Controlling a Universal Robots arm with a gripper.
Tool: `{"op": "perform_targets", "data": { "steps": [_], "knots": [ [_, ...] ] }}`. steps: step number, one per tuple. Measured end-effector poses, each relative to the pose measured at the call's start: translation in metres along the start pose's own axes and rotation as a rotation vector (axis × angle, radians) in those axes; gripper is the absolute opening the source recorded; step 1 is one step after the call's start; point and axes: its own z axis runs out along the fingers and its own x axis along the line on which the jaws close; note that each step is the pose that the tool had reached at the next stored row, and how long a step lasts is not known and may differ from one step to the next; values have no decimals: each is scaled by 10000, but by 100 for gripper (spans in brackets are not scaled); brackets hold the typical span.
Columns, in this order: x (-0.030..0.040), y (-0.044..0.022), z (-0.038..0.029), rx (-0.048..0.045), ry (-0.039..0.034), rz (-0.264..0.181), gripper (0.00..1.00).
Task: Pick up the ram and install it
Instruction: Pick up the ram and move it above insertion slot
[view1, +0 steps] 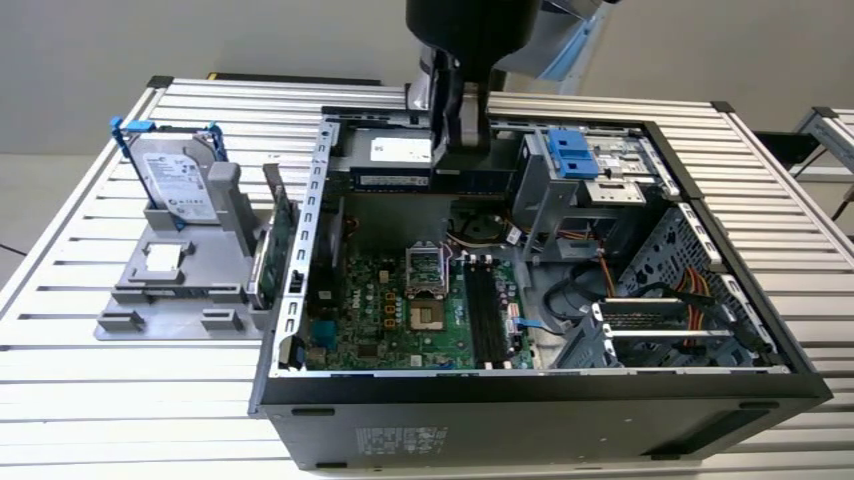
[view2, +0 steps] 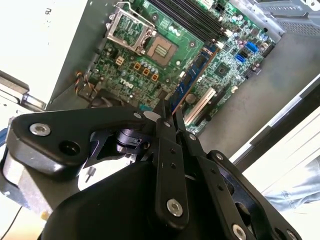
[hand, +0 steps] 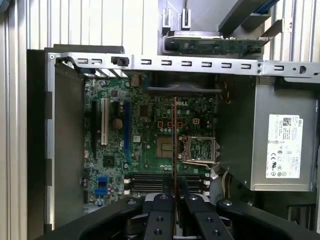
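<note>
Lying open on the slatted table (view1: 80, 420), the computer case (view1: 534, 410) shows its green motherboard (hand: 145, 150); above it hangs the gripper (hand: 175, 186) — its fingers (hand: 162, 205) pinch the ram (hand: 174, 145), a thin stick held edge-on over the board.

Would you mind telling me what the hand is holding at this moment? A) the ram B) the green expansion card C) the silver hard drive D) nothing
A: in the second wrist view the hand is shut on the thin blue-green ram, held over the motherboard.
</note>
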Motion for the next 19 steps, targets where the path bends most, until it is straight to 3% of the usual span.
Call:
{"op": "perform_targets", "data": {
  "steps": [19],
  "knots": [
    [2,-189,-3,-10,7,149,0]
  ]
}}
